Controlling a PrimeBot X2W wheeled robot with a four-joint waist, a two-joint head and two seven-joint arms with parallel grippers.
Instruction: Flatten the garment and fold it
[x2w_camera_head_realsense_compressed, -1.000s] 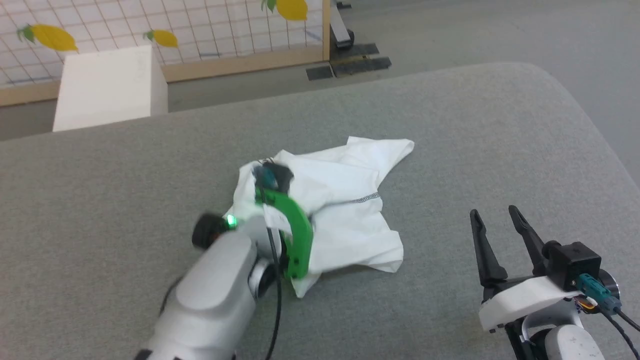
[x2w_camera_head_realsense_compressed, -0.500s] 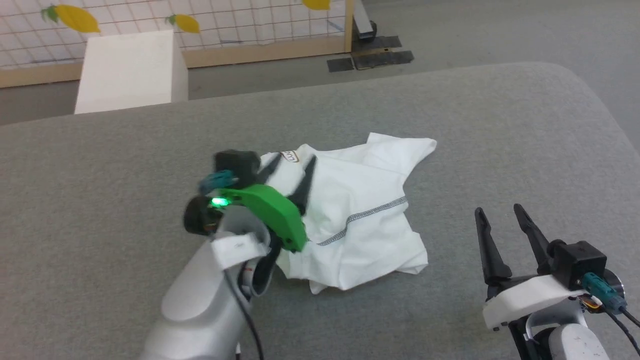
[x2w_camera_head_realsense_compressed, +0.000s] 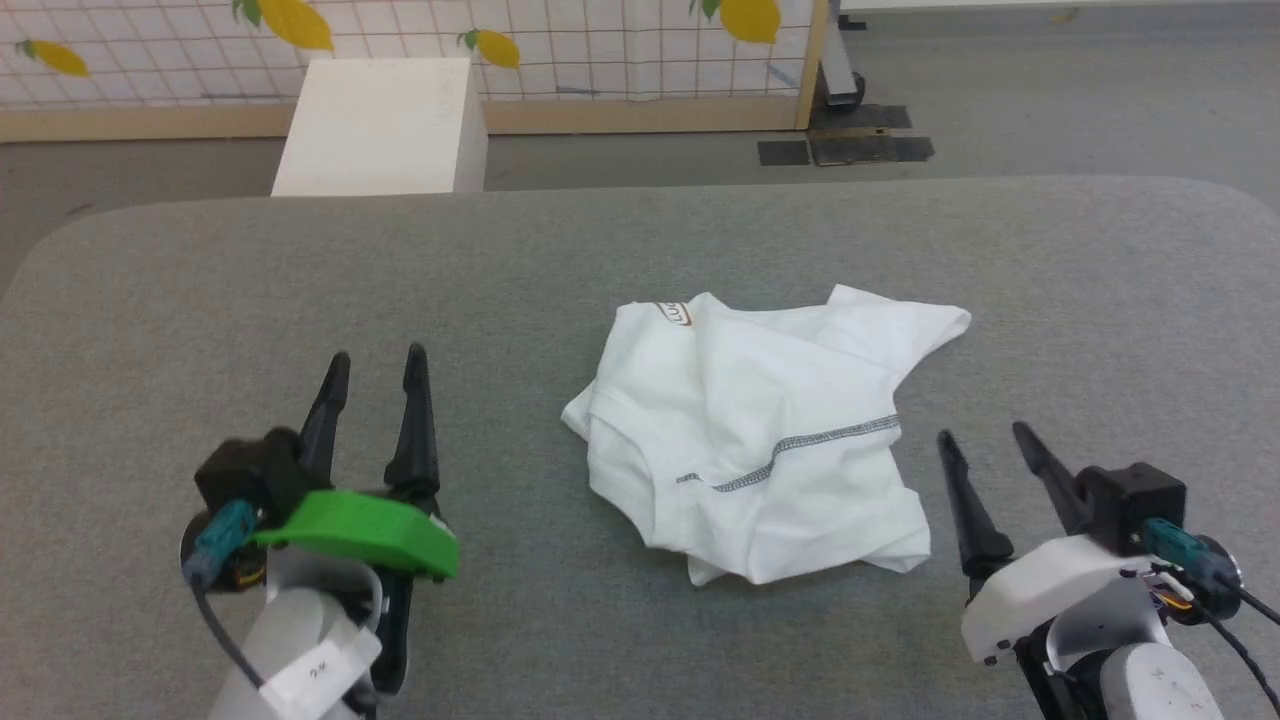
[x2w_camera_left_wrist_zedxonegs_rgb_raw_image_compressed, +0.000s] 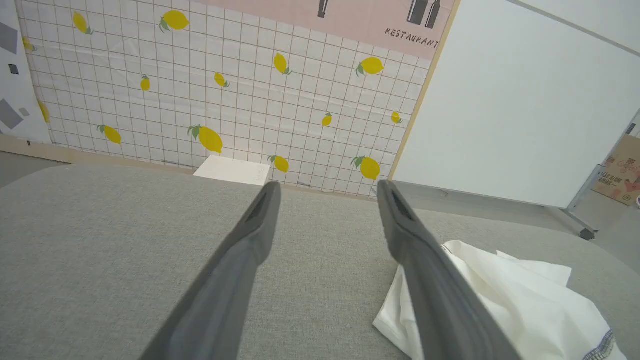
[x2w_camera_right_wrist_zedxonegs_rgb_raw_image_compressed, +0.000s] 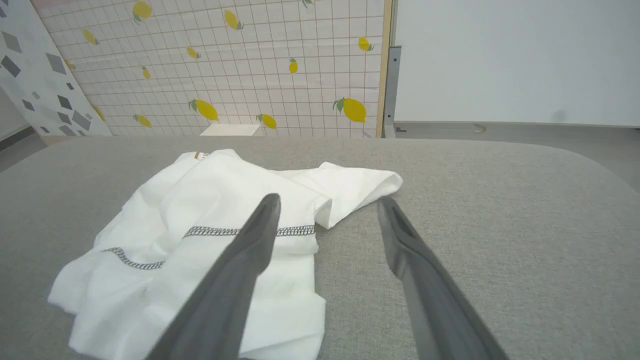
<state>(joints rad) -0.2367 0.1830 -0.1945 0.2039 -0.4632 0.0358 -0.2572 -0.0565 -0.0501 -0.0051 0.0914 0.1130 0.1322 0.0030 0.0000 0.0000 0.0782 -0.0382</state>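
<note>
I see the garment (x2w_camera_head_realsense_compressed: 760, 440) crumpled, neither flattened nor folded. My left gripper (x2w_camera_head_realsense_compressed: 378, 356) at eight o'clock and right gripper (x2w_camera_head_realsense_compressed: 982, 433) at four gape empty.

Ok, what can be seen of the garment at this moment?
The garment is a plain white, thin-fabric top, crumpled into a loose heap, not spread flat. Its layers overlap in soft folds; a sleeve-like flap sticks out at its far right. A dark grey zigzag seam crosses the near half, and a small label with brown print shows at the far left edge. It lies on the grey fabric-covered surface between the open left gripper and right gripper; neither grips it.
</note>
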